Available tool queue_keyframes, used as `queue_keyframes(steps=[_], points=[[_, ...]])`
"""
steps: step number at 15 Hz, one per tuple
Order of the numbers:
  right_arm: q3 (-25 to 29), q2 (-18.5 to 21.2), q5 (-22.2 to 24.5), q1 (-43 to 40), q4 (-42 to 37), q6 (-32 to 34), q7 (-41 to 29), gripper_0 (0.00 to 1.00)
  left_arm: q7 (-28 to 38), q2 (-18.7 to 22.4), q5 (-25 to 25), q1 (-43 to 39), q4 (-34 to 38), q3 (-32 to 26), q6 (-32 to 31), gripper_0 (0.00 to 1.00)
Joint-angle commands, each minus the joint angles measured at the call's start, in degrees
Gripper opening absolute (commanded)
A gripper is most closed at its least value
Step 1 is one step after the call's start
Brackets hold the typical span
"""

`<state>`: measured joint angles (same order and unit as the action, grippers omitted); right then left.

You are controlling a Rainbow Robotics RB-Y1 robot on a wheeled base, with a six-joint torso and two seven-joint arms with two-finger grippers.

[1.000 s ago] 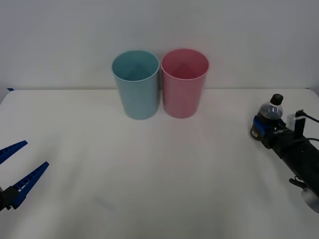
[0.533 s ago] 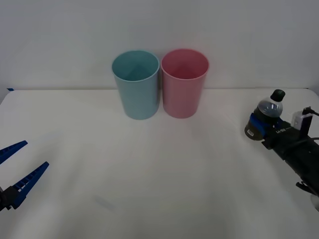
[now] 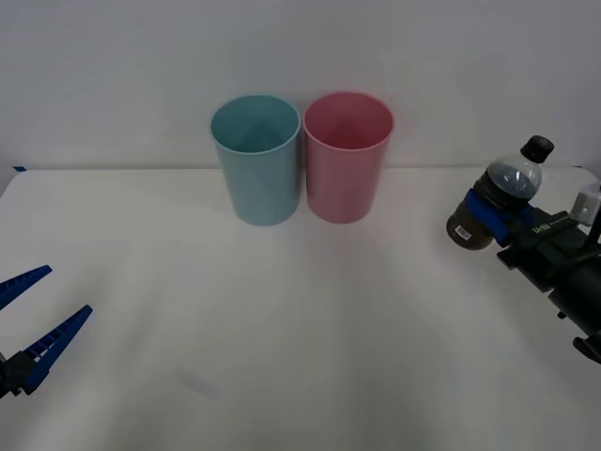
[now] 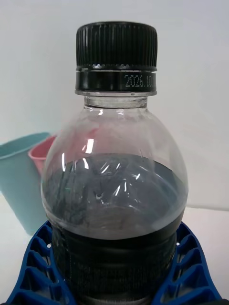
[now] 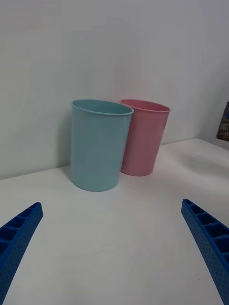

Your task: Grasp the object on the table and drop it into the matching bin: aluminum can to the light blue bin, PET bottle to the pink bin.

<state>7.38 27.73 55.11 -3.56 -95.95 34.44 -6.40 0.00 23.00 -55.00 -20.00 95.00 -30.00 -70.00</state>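
Observation:
The PET bottle (image 3: 500, 197), small and clear with a black cap, dark liquid and a dark label, hangs tilted above the table (image 3: 300, 329) at the right. My right gripper (image 3: 492, 212) is shut on its lower body. Up close, the bottle (image 4: 114, 181) sits between blue ribbed fingers (image 4: 38, 271). The pink bin (image 3: 346, 156) and the light blue bin (image 3: 257, 158) stand side by side at the back centre, well to the left of the bottle. My left gripper (image 3: 28, 315) hovers open over the table's left edge.
A plain white wall rises behind the bins. From the left wrist, the light blue bin (image 5: 99, 144) stands in front of the pink bin (image 5: 143, 137), with bare white tabletop (image 5: 114, 238) between them and the fingers.
The right gripper has lifted the bottle off the table and carried it up and slightly left, tilting it. The left arm has stayed still.

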Motion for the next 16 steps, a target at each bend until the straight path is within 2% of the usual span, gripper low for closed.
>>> queue_keyframes(steps=[1,5,9,12,16], points=[[-0.1,1.1,0.1,-0.4,-5.6,-0.2,-5.9,0.0,0.0,0.0,0.0,0.0,0.0,0.0,0.0,1.0],[-0.1,4.1,0.3,1.5,-11.6,-1.7,-13.9,0.0,0.0,0.0,0.0,0.0,0.0,0.0,0.0,1.0],[-0.9,6.3,3.2,7.3,-11.8,-4.0,-15.0,0.0,0.0,0.0,0.0,0.0,0.0,0.0,0.0,1.0],[-4.7,8.7,4.0,13.1,-9.1,-6.9,-15.6,0.0,0.0,0.0,0.0,0.0,0.0,0.0,0.0,1.0],[-9.0,9.4,6.9,23.1,-0.6,-6.9,-15.3,0.0,0.0,0.0,0.0,0.0,0.0,0.0,0.0,1.0]])
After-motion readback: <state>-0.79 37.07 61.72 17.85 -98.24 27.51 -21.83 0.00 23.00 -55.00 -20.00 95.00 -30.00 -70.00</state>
